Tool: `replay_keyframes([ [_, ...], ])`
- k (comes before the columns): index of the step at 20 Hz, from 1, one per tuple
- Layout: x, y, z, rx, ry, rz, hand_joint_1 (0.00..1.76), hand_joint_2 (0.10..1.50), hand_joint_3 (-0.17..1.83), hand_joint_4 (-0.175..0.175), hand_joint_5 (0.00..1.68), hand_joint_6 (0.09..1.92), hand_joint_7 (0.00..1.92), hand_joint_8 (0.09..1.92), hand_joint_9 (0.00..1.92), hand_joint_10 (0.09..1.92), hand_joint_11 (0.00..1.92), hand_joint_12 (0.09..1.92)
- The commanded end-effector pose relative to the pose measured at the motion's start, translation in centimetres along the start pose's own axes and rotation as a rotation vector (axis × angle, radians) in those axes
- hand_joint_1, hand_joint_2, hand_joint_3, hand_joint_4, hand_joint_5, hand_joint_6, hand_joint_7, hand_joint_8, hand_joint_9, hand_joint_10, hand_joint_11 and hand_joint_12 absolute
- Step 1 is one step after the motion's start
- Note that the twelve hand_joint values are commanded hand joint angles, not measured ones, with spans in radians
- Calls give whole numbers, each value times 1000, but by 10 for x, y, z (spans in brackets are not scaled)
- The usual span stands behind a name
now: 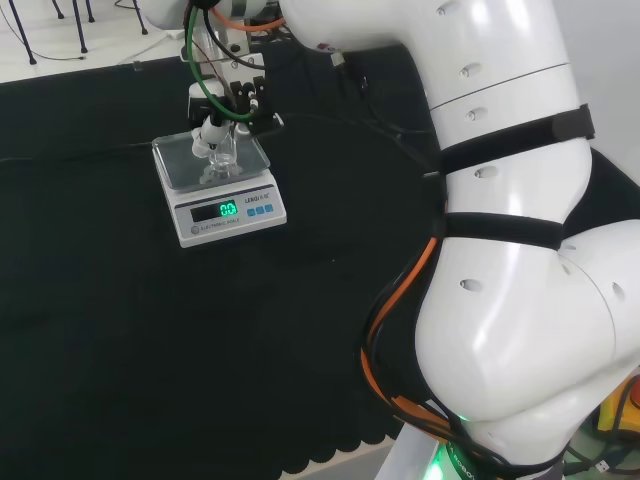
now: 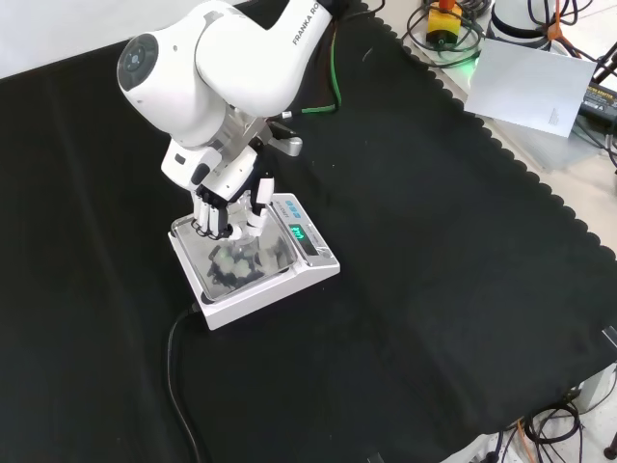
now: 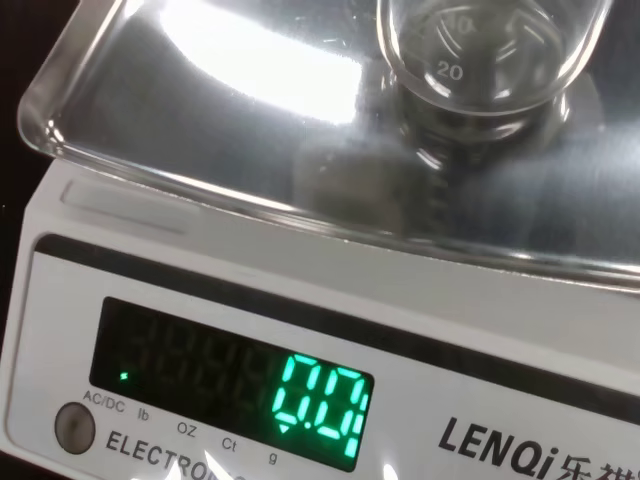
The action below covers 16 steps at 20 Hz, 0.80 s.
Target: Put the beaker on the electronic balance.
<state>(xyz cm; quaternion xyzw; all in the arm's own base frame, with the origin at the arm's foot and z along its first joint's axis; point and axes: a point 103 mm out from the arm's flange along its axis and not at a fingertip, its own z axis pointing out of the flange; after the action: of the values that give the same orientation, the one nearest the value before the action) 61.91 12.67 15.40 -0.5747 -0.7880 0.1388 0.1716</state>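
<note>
Now beaker point(image 3: 480, 60) upright over balance point(image 1: 222, 180) pan, mouth up.

In the head view we saw the balance point(image 1: 218, 181) left of the arm point(image 1: 500, 240), on the cloth point(image 1: 150, 330). The beaker point(image 1: 224, 160) sat between the fingers point(image 1: 208, 135), over the pan point(image 1: 180, 160); whether it touched the pan we could not tell. The display point(image 1: 227, 210) lay on the near side of the fingers. In the front view a cable point(image 2: 178, 386) ran from the balance toward the cloth's near edge.
</note>
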Motion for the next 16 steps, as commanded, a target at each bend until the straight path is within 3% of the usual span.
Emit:
replay_keyframes([
  [1,-1,-1,-1,10,18,-8,1501,1167,-175,-175,925,1118,786,1157,972,1191,1083,1007],
  [4,0,-3,-5,18,18,-21,1390,1166,-47,-175,850,1199,742,1221,934,1199,1003,1038],
  [7,1,-2,-4,67,33,-39,1199,1141,-33,-175,934,1081,713,1126,906,1033,1059,975],
  [10,1,-2,-3,78,32,-39,1212,1078,-129,-175,856,1012,659,976,914,788,1185,922],
  [14,0,-2,-2,96,23,-42,1212,1027,-173,-172,772,979,622,923,883,712,1192,916],
  [16,0,-3,-2,104,20,-45,1174,984,-175,-155,732,961,587,913,841,714,1150,955],
])
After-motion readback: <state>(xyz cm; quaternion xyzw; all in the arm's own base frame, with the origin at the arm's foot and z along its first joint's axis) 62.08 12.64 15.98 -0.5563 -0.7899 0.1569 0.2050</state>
